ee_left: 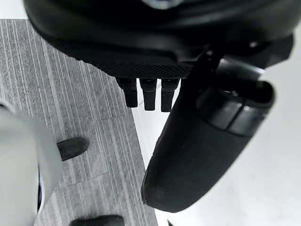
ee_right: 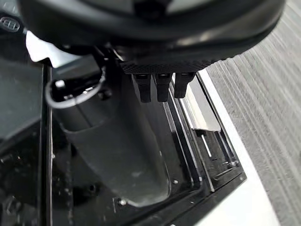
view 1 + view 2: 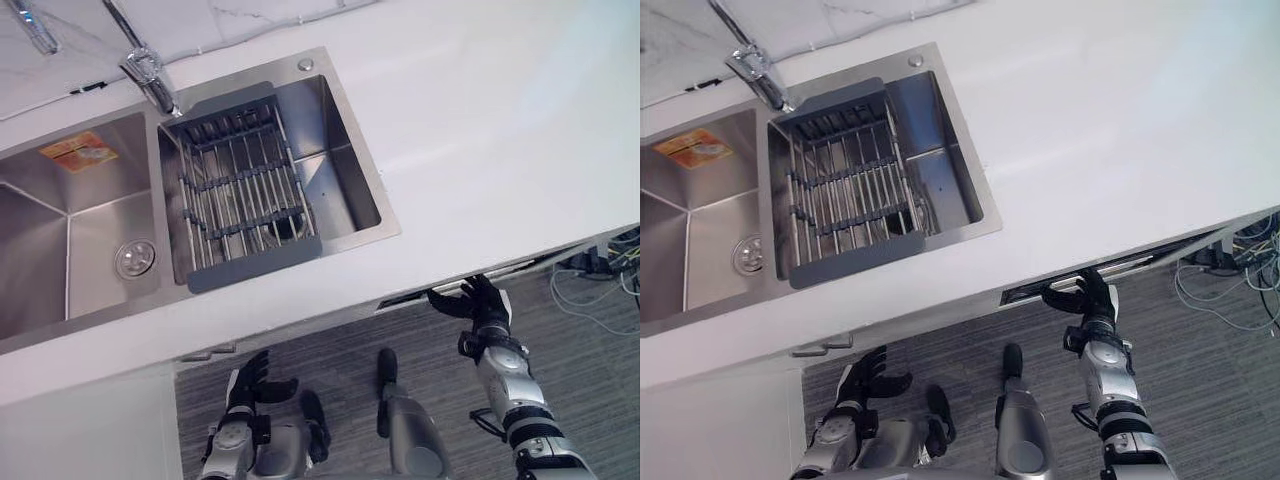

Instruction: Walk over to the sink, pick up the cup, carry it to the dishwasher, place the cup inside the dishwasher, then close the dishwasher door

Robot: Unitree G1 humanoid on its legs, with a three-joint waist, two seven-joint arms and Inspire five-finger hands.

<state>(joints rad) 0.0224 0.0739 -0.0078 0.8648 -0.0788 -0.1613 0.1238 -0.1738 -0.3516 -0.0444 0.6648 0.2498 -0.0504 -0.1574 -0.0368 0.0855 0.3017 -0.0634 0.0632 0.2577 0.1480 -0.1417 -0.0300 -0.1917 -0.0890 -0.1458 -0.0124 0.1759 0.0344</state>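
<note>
The white bench [image 3: 480,130] takes up most of the head views, with grey striped floor [image 3: 590,370] below its front edge. Set into the bench is a steel double sink [image 3: 95,235]. Its right basin carries a dark-framed wire drying rack [image 3: 240,185] that spans the basin from back to front. Under the bench edge the dishwasher door [image 3: 1160,255] shows as a dark slit, its top edge standing slightly out from the front. The right hand [image 3: 482,305] reaches up to that edge, its fingers [image 2: 162,87] straight and spread against the door top and curled round nothing. The left hand [image 3: 250,380] hangs low over the floor beside the white cabinet, its fingers loose and empty. A chrome faucet [image 3: 150,80] leans over the divider between the basins. The left basin has a round drain [image 3: 135,258] and an orange sticker [image 3: 78,150]. I cannot tell where the cup is.
</note>
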